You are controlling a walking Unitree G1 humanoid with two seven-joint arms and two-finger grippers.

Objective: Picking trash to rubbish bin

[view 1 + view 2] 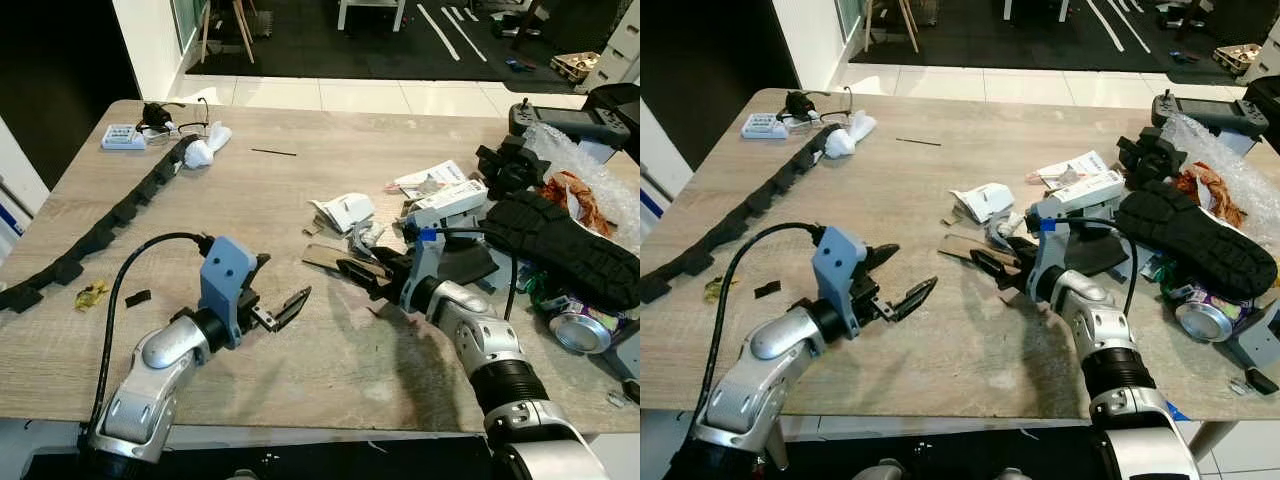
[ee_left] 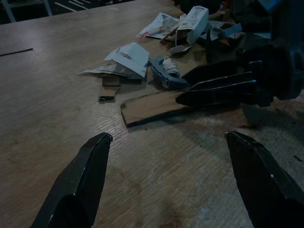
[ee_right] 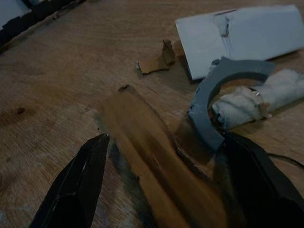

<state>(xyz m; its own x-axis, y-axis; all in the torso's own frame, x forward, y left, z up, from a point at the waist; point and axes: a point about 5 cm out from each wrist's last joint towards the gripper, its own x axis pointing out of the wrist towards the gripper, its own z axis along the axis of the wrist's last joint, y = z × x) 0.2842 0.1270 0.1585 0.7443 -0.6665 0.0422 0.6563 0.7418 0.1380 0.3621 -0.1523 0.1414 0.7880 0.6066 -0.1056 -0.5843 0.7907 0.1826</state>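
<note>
Clearly the right gripper [image 1: 362, 272] was the one at work: it lay low over the wooden worktop [image 1: 250, 200], reaching toward a flat brown strip of cardboard [image 2: 152, 107] that lay on the wood near the middle. Seen from its own wrist, the two black fingers [image 3: 78, 183] stood apart on either side of the strip's near end, not yet closed on it; seen from the other wrist they looked stacked close together, but the gap was wide. The strip was the nearest piece of trash, which would explain the choice.

Just beyond it lay a curved grey plastic piece [image 3: 223, 90] around a crumpled wad of tissue [image 3: 251, 102], a folded white paper [image 1: 345, 210] and a small torn brown scrap [image 3: 159, 59]. Farther to the robot's right sat a white carton [image 1: 448, 203], a black shoe [image 1: 565, 245] sole up, a crushed can [image 1: 580, 328] and bubble wrap [image 1: 590, 165].

The left gripper [image 1: 275, 300] hovered above bare wood, well apart from the strip, its fingers spread wide and empty, aimed at the same pile as if waiting its turn. A black cable chain [image 1: 110, 215] ran along the left edge. I could not find the rubbish bin.
</note>
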